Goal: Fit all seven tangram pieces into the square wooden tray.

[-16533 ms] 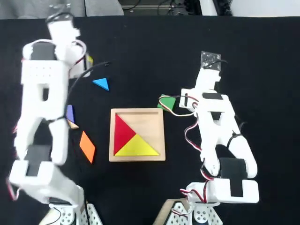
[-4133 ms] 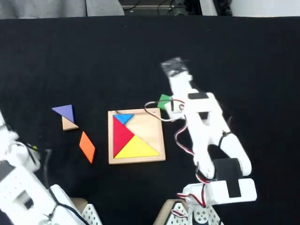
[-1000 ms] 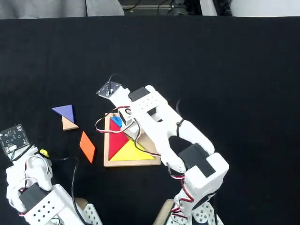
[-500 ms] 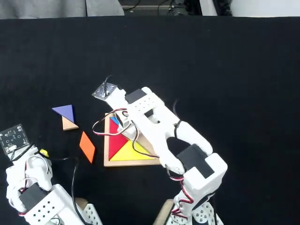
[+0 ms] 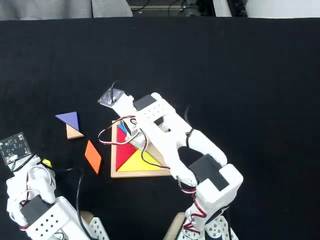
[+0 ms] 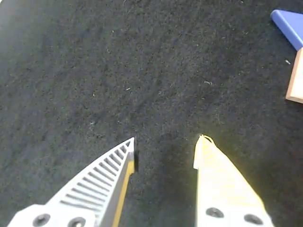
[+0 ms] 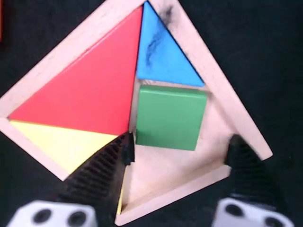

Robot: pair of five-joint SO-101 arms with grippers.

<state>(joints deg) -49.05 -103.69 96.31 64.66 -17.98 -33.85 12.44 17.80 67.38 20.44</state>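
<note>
The square wooden tray point(image 5: 140, 174) lies mid-table under my right arm point(image 5: 160, 125). In the right wrist view the tray point(image 7: 213, 80) holds a red triangle point(image 7: 90, 90), a yellow triangle point(image 7: 61, 144), a blue triangle point(image 7: 163, 59) and a green square point(image 7: 170, 117). My right gripper point(image 7: 180, 147) is open just above the tray, its fingertips on either side of the green square's near edge and apart from it. A purple triangle point(image 5: 69, 119), a tan piece point(image 5: 74, 132) and an orange parallelogram point(image 5: 93, 156) lie on the cloth left of the tray. My left gripper point(image 6: 167, 141) is open over bare cloth.
My left arm point(image 5: 30, 200) is folded back at the table's near left corner. In the left wrist view the purple triangle point(image 6: 289, 21) and the tan piece point(image 6: 296, 85) lie some way beyond the fingertips. Black cloth covers the whole table.
Since four seconds ago the green square has gone from the cloth beside the tray into the tray, and the right arm swung over it. In the last half second nothing visibly moved.
</note>
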